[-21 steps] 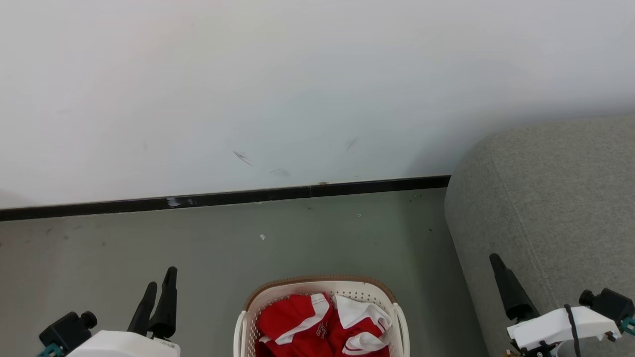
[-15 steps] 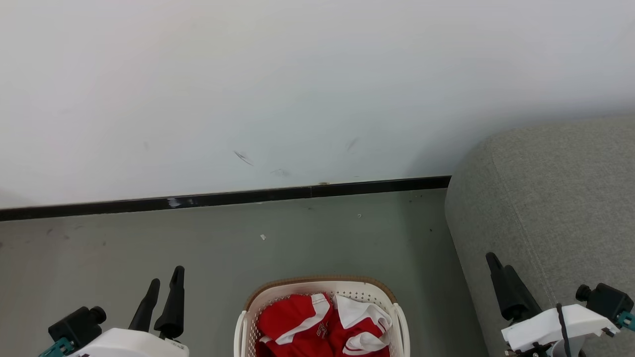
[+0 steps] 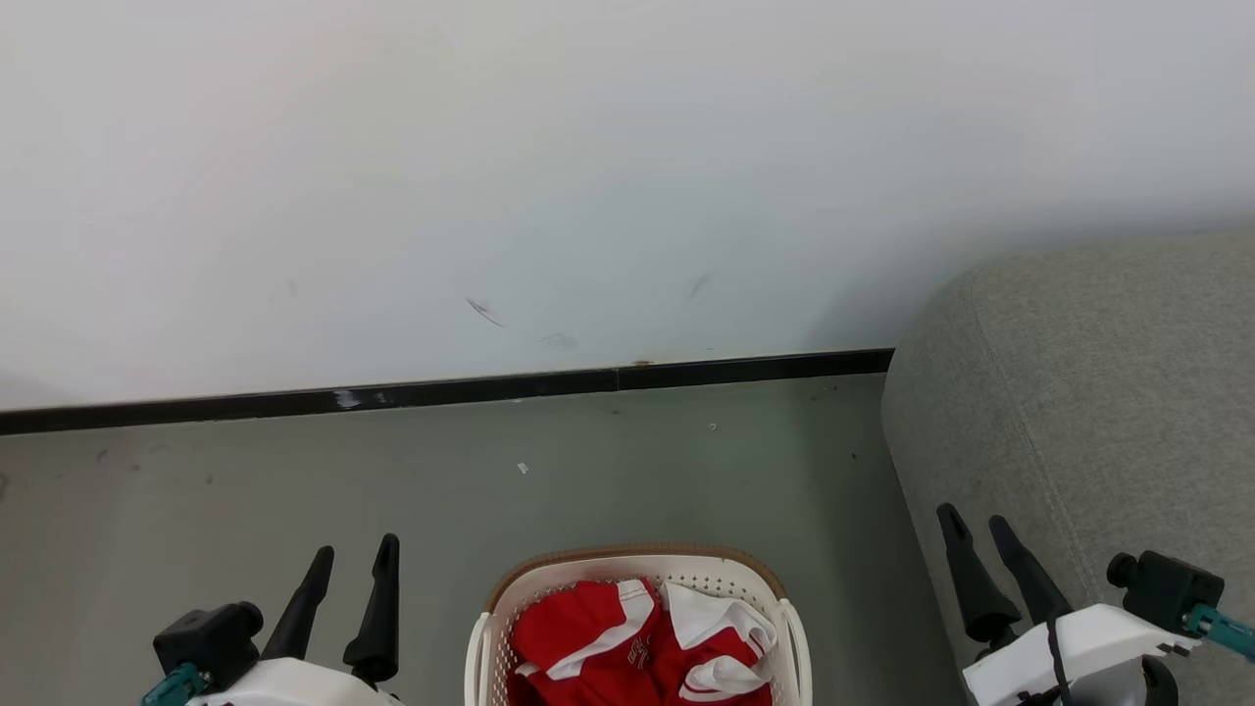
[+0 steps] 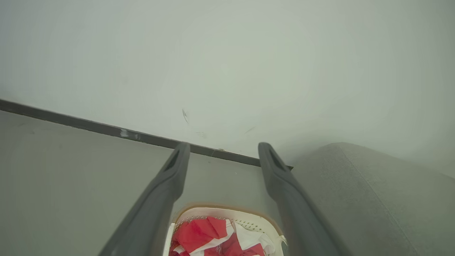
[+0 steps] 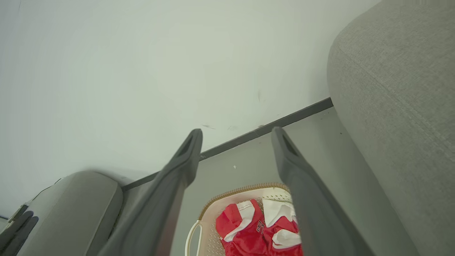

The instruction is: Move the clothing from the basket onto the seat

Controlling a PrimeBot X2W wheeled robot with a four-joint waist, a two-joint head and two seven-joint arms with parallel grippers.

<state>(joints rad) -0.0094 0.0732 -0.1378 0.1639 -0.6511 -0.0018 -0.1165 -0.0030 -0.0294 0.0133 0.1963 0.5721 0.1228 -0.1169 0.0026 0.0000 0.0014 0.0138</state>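
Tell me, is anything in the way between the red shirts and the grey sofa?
Nothing visible. The red jerseys lie uncovered in the open basket, and only floor lies between the basket and the grey sofa seat.

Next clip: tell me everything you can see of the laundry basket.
The basket is cream-white plastic with rows of small holes in its wall, a brown woven-look rim and a pale handle at each side. It stands upright on the grey-green floor, left of the grey seat and apart from it. Red-and-white clothing lies crumpled inside. The head view's bottom edge cuts off its near part.
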